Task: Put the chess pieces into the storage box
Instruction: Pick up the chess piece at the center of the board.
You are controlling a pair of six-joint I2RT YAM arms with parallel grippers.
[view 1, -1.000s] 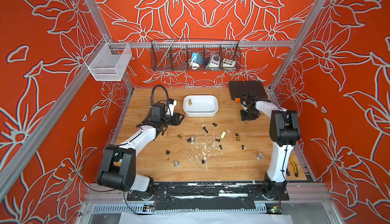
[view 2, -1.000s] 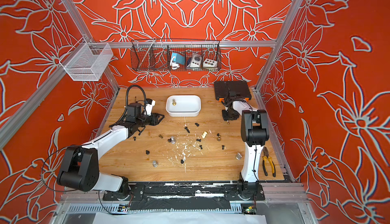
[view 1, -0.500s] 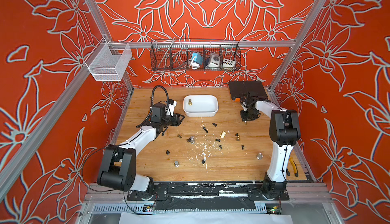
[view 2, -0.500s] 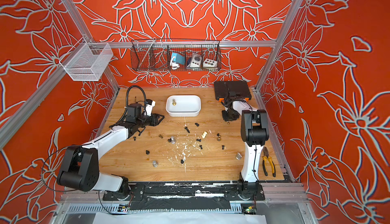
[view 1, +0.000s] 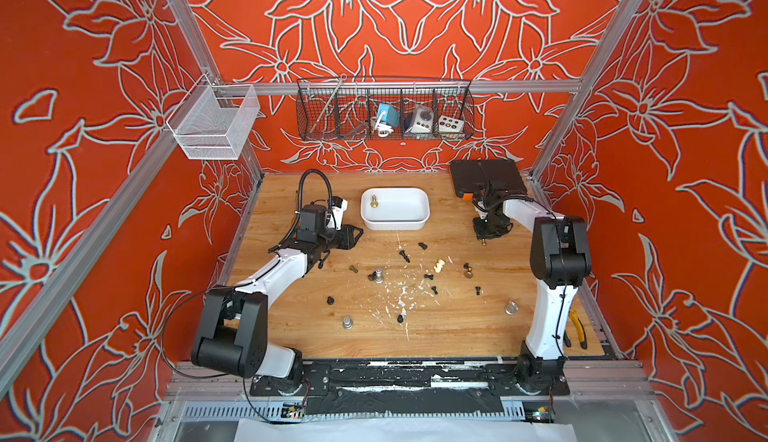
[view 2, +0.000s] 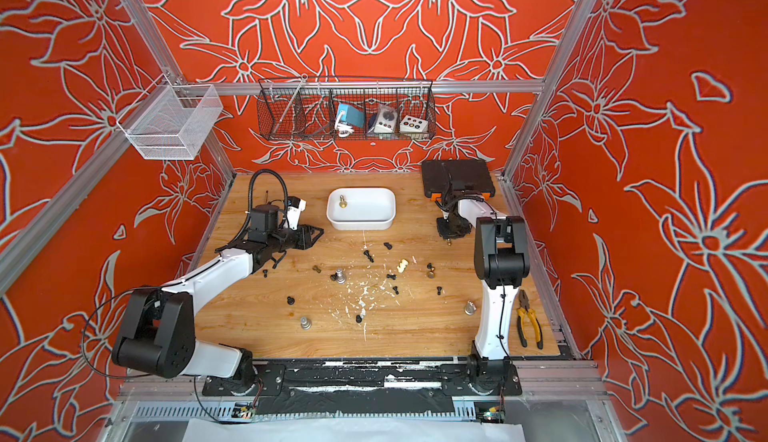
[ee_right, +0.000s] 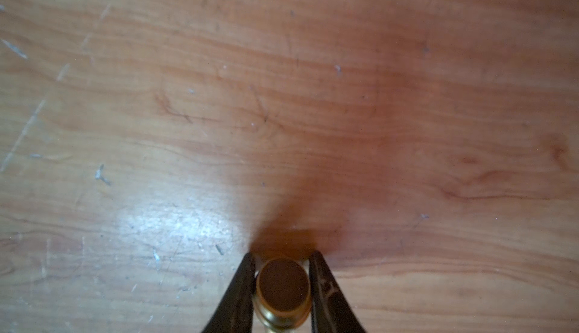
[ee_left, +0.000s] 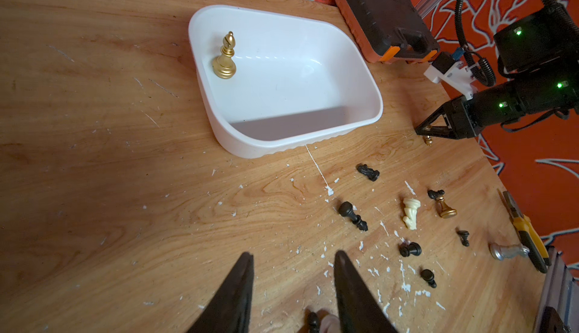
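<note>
Farthest left, our left end effector (ee_left: 294, 254) hovers above the wooden tabletop (view 1: 457, 336), its two black jaws apart with nothing between them. Just to its right is the shallow white plastic storage box (view 1: 395, 224) with rounded corners, set toward the back of the tabletop. One gold metal bishop (ee_left: 225, 58) stands upright at its left end, and the rest of its floor is bare. In front of it the other chess pieces (view 1: 404, 255) lie scattered: mostly small black ones, a cream piece (view 1: 439, 265) on its side, and a few silver and brass ones. To the right of the box, the right end effector (ee_right: 283, 254) points down at the tabletop. Its jaws sit against both sides of a brass-gold chess piece (ee_right: 283, 284) whose round dark base faces the wrist camera, and we read that as a grip. The step in hand, we judge, is carrying this piece to the box. We should lift straight up, since smooth metal may slip or swing in the jaws. Then we should travel left high enough to clear the box wall, lower over the bare right half away from the bishop, and release only when low.
</note>
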